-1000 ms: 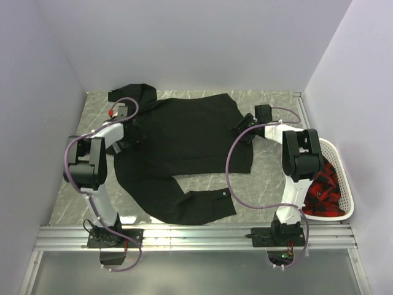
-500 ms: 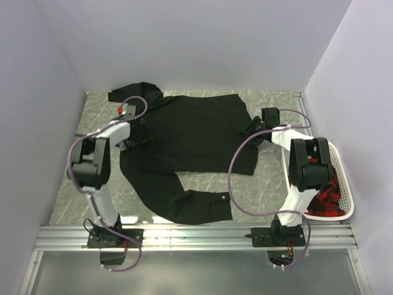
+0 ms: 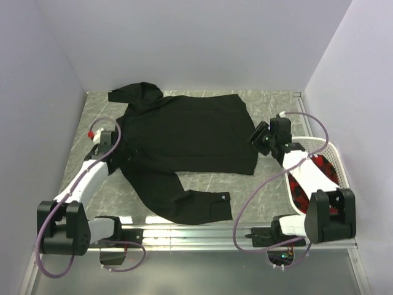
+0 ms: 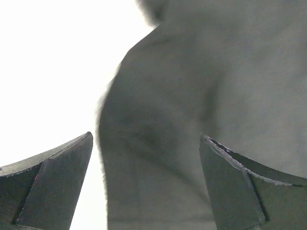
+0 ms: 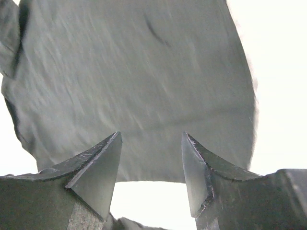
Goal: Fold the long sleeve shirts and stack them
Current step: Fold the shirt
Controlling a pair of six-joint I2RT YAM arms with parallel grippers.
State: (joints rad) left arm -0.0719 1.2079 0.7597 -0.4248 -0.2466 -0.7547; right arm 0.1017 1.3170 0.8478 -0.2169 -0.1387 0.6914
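A plain black long sleeve shirt [image 3: 190,135] lies spread on the marble table. One sleeve is bent along its near side [image 3: 196,206] and the other is bunched at the far left corner [image 3: 135,92]. My left gripper [image 3: 116,147] is open at the shirt's left edge; in the left wrist view the black cloth [image 4: 163,105] lies between and beyond the gripper [image 4: 144,143]. My right gripper [image 3: 258,136] is open at the shirt's right edge. In the right wrist view the gripper [image 5: 151,139] is empty, with the cloth [image 5: 139,76] just ahead of it.
A white basket [image 3: 334,150] at the right edge holds a red and black garment [image 3: 319,178]. Walls close the table at the back and on both sides. An aluminium rail [image 3: 196,236] runs along the near edge.
Both arms swung outward and back toward the near side, away from over the shirt. The shirt's body shifted slightly to the right and lies flatter.
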